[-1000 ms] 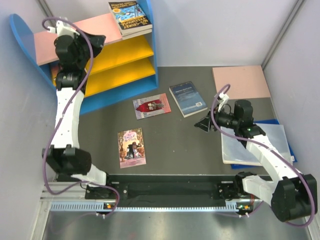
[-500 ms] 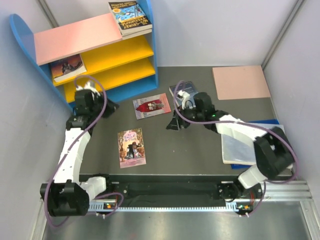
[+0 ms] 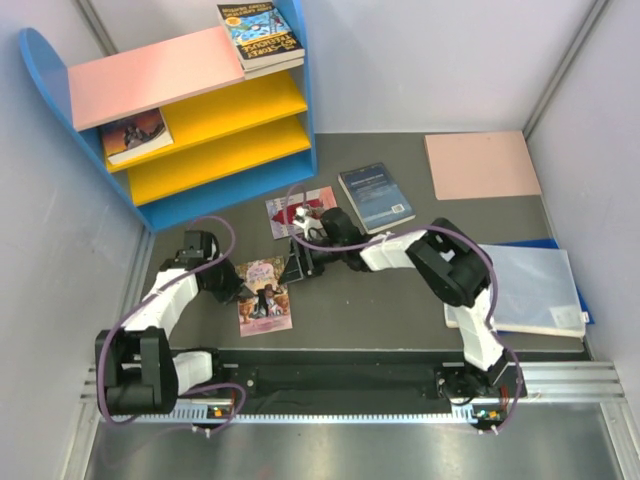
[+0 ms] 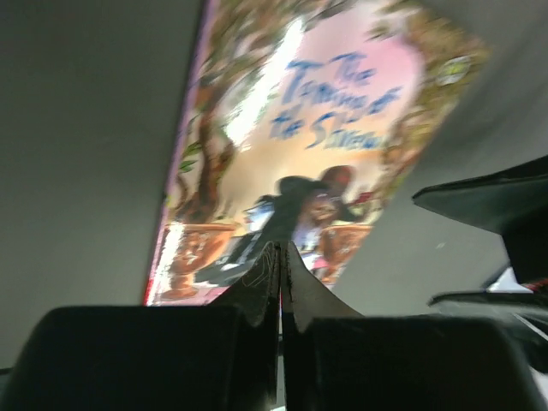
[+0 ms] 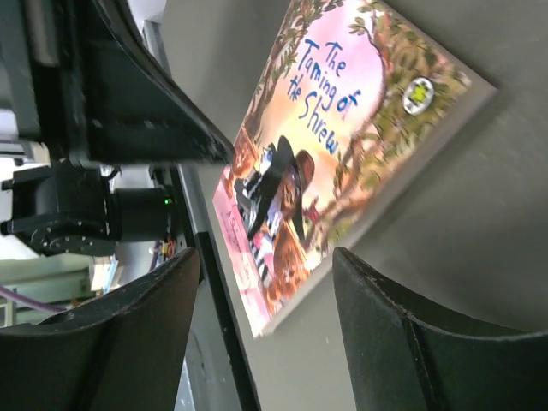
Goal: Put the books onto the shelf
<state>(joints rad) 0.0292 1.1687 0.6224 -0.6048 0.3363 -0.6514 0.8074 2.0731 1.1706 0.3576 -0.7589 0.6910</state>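
Pink-purple paperback (image 3: pixel 265 297) lies flat on the desk (image 3: pixel 380 290), toward 8 o'clock in the overhead view. The left gripper (image 3: pixel 228 285), fingers pressed together, sits at its 9 o'clock edge; the right gripper (image 3: pixel 297 265), spread and holding nothing, hovers at its 1 o'clock corner. Only the right wrist view gives the title sharply: "The Taming of the Shrew". Only overhead shows the red-white book (image 3: pixel 303 212) and navy book (image 3: pixel 375 197) toward 12 o'clock, and the shelf (image 3: pixel 45 70) at 11 o'clock.

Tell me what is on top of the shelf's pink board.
A blue-yellow cartoon book lies at the right end of the pink board. Pale edges show beneath it; whether that is a second book is covered.
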